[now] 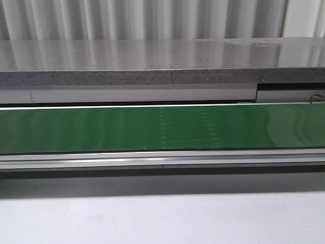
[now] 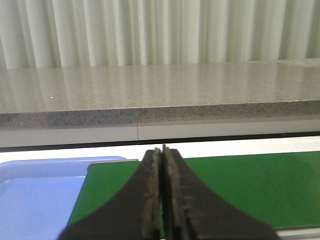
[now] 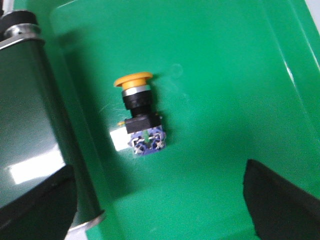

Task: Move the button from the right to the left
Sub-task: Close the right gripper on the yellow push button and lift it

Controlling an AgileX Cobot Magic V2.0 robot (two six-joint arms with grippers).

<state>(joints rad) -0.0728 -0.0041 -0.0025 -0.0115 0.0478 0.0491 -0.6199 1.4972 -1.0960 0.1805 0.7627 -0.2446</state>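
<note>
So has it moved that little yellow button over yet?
Not yet. The button lies on its side in a green tray, untouched. The right gripper hovers open above it, ready to grab. The left gripper is shut and empty beside a blue tray. Picking up and carrying remain.

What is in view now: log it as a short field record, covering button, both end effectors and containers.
button: small push button with yellow-orange cap, dark body, blue contact block, lying on its side in green plastic tray
right end effector: open, above the button, not touching
left end effector: shut, empty
blue tray: beside green conveyor belt
</note>
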